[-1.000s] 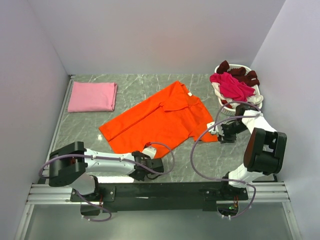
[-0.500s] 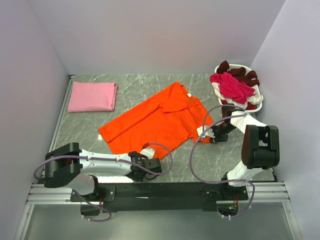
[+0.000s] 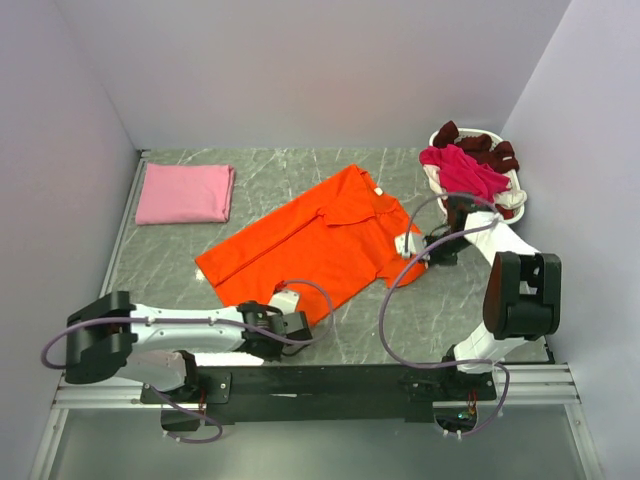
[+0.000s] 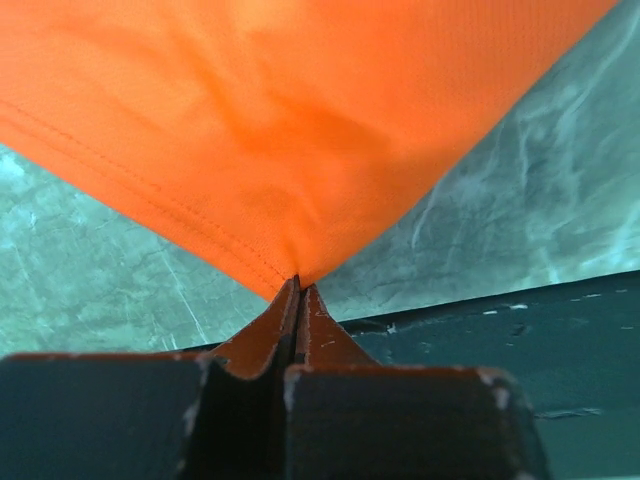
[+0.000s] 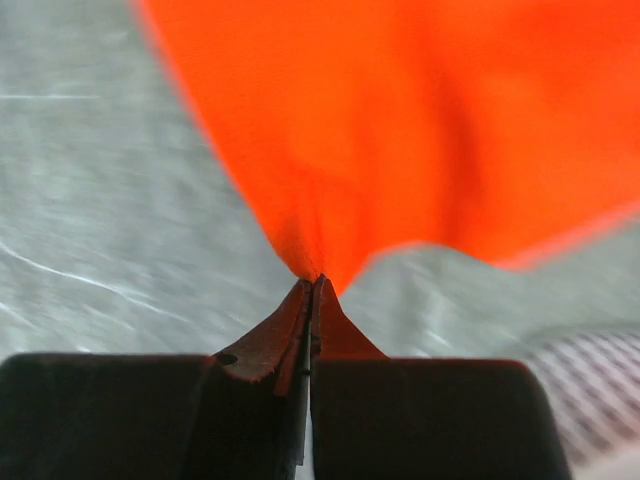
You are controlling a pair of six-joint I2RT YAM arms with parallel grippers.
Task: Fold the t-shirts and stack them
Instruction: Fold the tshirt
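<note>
A bright orange t-shirt point(image 3: 310, 240) lies spread on the marble table, its collar toward the back. My left gripper point(image 3: 303, 319) is shut on its near hem corner; in the left wrist view that gripper point(image 4: 298, 284) pinches the stitched orange edge point(image 4: 300, 130). My right gripper point(image 3: 408, 250) is shut on the shirt's right sleeve edge, and the right wrist view shows that gripper point(image 5: 312, 281) with orange cloth point(image 5: 400, 130) bunched at its tips. A folded light pink t-shirt point(image 3: 185, 192) lies at the back left. Magenta point(image 3: 462, 170) and dark maroon point(image 3: 482, 142) t-shirts are heaped in the basket.
The white plastic basket point(image 3: 512, 205) stands at the back right, close behind my right arm. Grey walls enclose the table on three sides. The black base rail point(image 3: 330, 380) runs along the near edge.
My right gripper moved left to the orange shirt's sleeve and shut on it. My left arm shifted left with the hem corner, pulling that edge slightly.
</note>
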